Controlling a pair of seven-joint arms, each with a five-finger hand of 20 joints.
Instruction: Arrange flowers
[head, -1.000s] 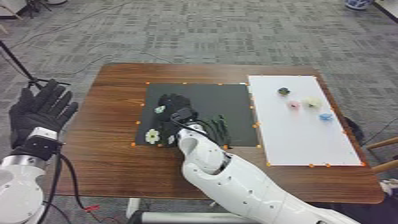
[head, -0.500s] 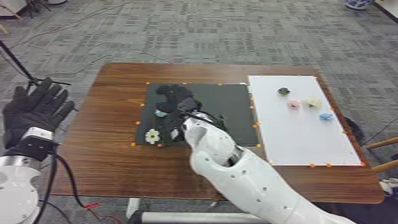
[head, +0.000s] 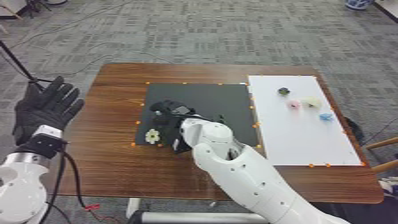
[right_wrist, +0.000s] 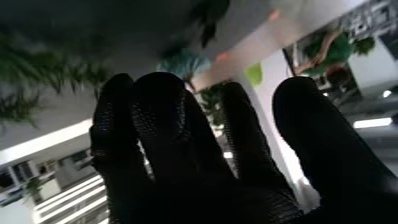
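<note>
Likely picking step | right hand (head: 169, 111) over black mat (head: 200, 92), fingers straight | next: pinch bluish flower (right_wrist: 184, 63), carry to white sheet (head: 306, 142)

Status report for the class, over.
Left black-gloved hand open beside brown table. Right black-gloved hand over rectangular dark mat, partly blocking it. White-petalled flower on mat's near-left part, uncovered.

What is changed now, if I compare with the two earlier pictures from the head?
The right robot hand went forward over the dark mat, then came back toward the robot. The left robot hand shifted slightly left, then back right. I cannot make out any grasp or release. The pale flower and blue flower stayed in place.
</note>
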